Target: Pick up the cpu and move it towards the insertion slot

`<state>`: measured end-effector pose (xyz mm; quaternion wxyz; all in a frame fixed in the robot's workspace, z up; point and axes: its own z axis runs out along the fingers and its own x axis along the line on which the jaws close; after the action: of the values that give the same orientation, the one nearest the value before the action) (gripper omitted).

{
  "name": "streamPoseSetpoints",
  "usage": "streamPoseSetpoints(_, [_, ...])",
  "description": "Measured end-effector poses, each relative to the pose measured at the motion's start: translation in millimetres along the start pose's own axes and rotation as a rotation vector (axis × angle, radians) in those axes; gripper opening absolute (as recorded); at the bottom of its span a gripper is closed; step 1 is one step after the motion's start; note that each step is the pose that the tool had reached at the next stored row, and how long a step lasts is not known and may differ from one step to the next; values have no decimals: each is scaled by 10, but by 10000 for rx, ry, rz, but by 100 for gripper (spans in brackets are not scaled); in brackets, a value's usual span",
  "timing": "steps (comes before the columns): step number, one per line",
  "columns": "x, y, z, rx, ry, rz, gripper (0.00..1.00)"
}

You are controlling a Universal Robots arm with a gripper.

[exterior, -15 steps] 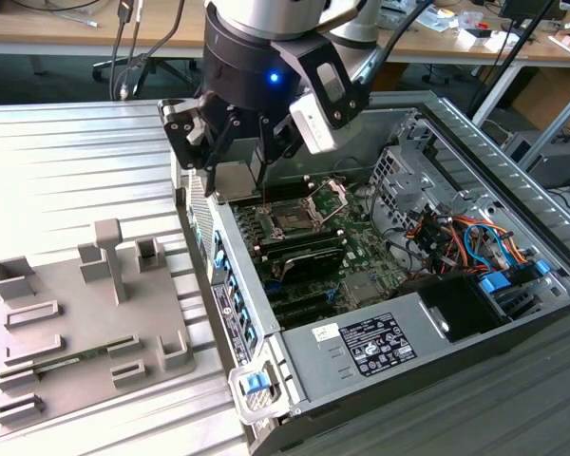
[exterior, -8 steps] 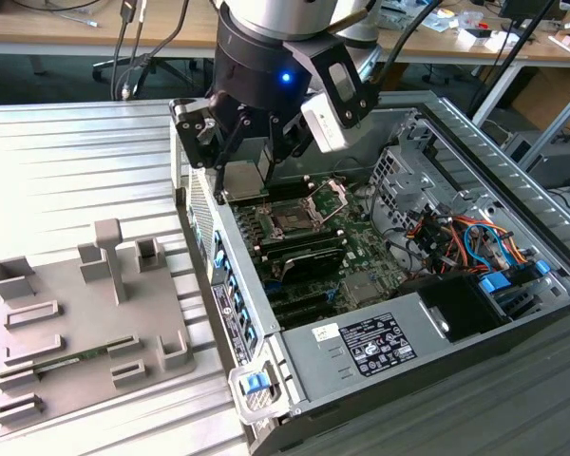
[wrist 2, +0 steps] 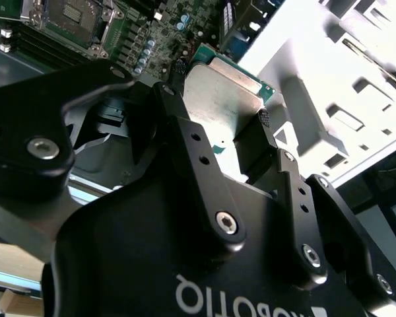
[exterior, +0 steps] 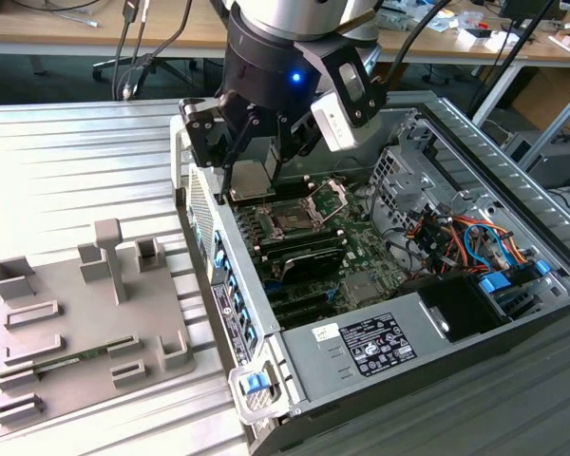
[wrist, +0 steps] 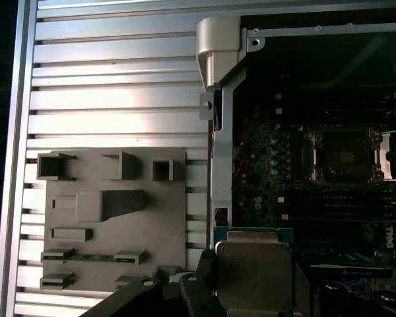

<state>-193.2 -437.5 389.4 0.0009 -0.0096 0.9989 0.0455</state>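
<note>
The cpu (wrist 2: 226, 92) is held clamped between the two fingers (wrist 2: 264, 142) of the gripper (exterior: 252, 180), pinched by opposite edges, just above the far-left corner of the open computer case (exterior: 456, 123). In the exterior view the insertion slot (exterior: 292, 218) lies close by, at about four o'clock from the chip. The chip is judged light, stiff and fragile — its smooth metal lid could slip, so an edge grip seems apt.
</note>
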Motion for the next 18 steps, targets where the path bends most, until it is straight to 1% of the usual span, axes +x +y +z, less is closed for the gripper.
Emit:
streamPoseSetpoints(10, [-85,-2,0,0,0,0,55])
streamPoseSetpoints(12, [-117,-2,0,-1,0,1,55])
streamPoseSetpoints(16, [-151,-3,0,0,0,0,55])
streamPoseSetpoints(18, [-193,-4,0,0,0,0,55])
